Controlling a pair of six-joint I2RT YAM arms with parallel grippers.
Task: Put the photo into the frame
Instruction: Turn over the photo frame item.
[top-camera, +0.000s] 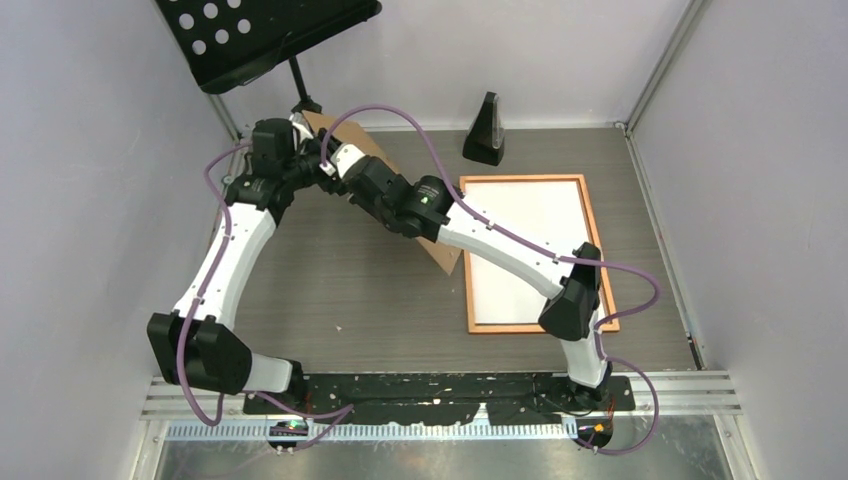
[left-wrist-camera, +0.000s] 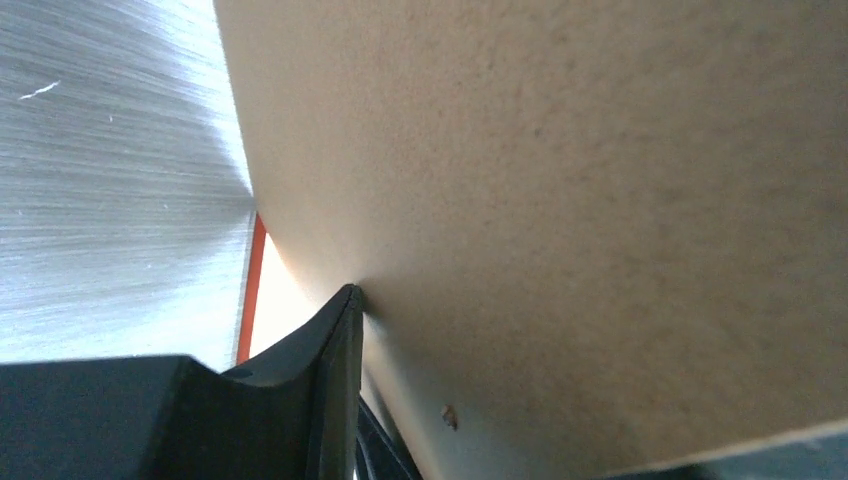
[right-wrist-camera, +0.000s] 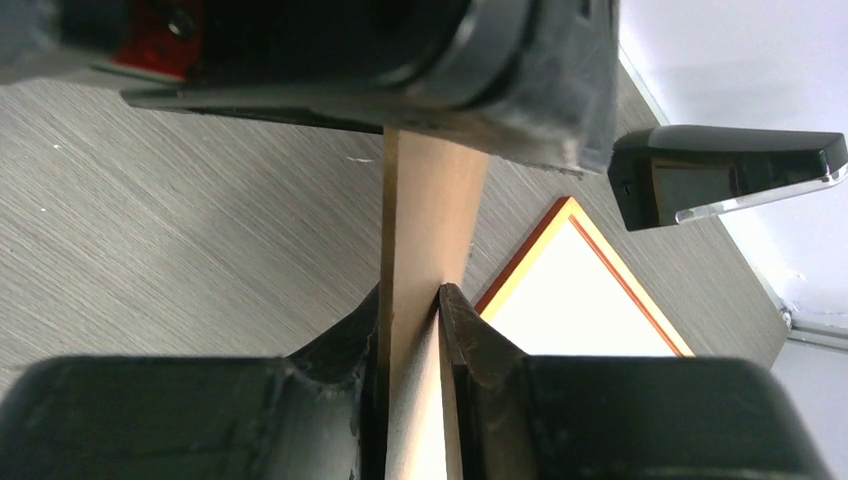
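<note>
The copper-orange frame (top-camera: 600, 262) lies flat on the table at the right. A plain white surface (top-camera: 525, 250) fills it; no printed picture shows, so I cannot tell whether this is the photo. My right gripper holds a plain brown backing board (top-camera: 446, 256) tilted above the table, left of the frame. My left gripper (top-camera: 318, 165) is closing on its far corner; one finger (left-wrist-camera: 335, 350) presses against the board (left-wrist-camera: 600, 200). My right gripper (right-wrist-camera: 410, 300) is shut on the board's edge (right-wrist-camera: 425, 200), a finger on each face. The frame's corner (right-wrist-camera: 560, 215) shows beyond.
A black wedge-shaped object (top-camera: 486, 130) stands at the back, just beyond the frame, and also shows in the right wrist view (right-wrist-camera: 720, 175). A black perforated music stand (top-camera: 260, 35) hangs over the back left corner. White walls enclose the table on three sides.
</note>
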